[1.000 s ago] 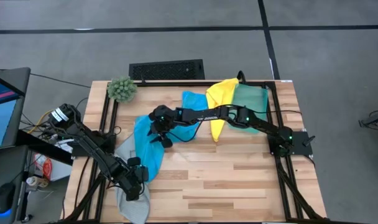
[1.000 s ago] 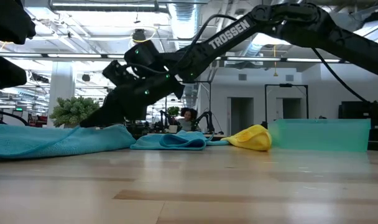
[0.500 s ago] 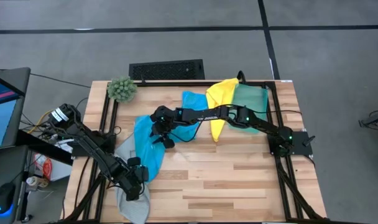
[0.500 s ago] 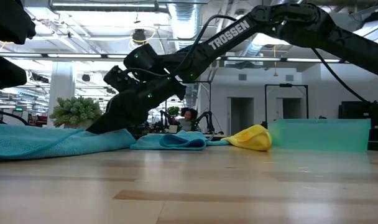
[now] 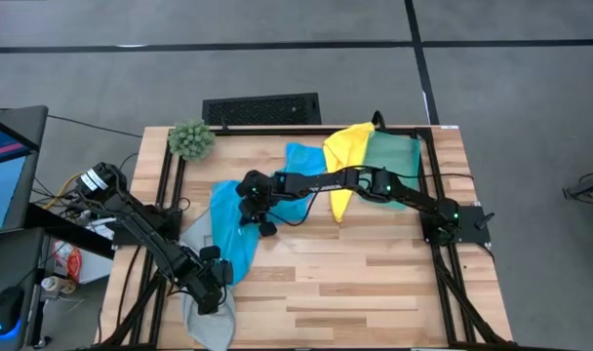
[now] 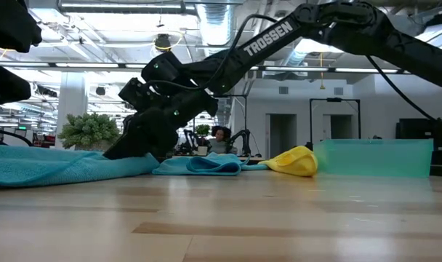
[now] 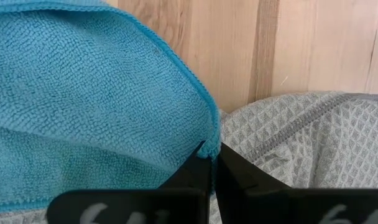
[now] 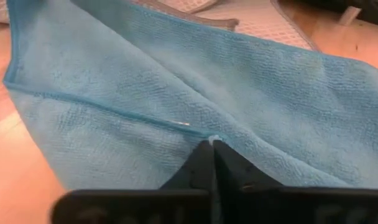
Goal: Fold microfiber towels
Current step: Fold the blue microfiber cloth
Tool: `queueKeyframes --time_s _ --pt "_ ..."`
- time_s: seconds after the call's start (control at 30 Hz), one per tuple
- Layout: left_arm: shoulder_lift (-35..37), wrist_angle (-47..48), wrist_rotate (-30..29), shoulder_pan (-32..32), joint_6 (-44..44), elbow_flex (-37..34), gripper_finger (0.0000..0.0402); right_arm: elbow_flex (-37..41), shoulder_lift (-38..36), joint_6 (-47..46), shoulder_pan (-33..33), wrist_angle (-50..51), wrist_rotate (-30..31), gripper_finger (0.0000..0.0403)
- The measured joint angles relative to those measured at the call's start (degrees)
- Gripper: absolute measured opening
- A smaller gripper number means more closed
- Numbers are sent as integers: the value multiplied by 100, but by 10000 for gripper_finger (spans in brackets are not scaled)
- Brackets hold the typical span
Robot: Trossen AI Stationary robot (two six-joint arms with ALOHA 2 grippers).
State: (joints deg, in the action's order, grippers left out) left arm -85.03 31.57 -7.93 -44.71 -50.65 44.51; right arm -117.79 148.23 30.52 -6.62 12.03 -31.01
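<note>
Both grippers pinch one blue towel.
Your left gripper (image 7: 211,163) and right gripper (image 8: 211,155) each have fingers closed on the blue towel (image 5: 230,232) at the surface's (image 5: 375,283) left. You have five towels: a second blue (image 5: 298,159), one yellow (image 5: 343,161), one green (image 5: 394,156) far right, one grey (image 5: 205,317) near left.

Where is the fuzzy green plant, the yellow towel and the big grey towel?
fuzzy green plant (image 5: 190,139): high view, on the middle of its round top.
yellow towel (image 5: 345,156): high view, on its wide upper part.
grey towel (image 7: 313,146): left wrist view, on its waffle weave beside the blue cloth.
</note>
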Motion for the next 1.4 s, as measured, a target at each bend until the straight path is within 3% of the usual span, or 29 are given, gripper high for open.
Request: queueKeyframes --time_s 0.23,0.37,0.83,0.97,1.2,1.4 --pt "0 73 -20 0 31 0 0 -6 -342 -188 23 182 86 13" --pt "0 103 -266 0 59 -2 0 -1 -785 -203 9 828 101 7" --pt "145 32 -2069 11 273 35 0 -1 -2850 -102 18 3840 99 8" --pt "400 17 -2683 11 929 279 0 32 -3420 -311 55 4208 101 4" --pt "1152 82 -3688 7 3043 882 0 870 -4377 -910 211 3921 154 6" --pt "1919 -396 -4286 87 4221 1241 0 2227 -5657 -1432 772 3189 1060 4"
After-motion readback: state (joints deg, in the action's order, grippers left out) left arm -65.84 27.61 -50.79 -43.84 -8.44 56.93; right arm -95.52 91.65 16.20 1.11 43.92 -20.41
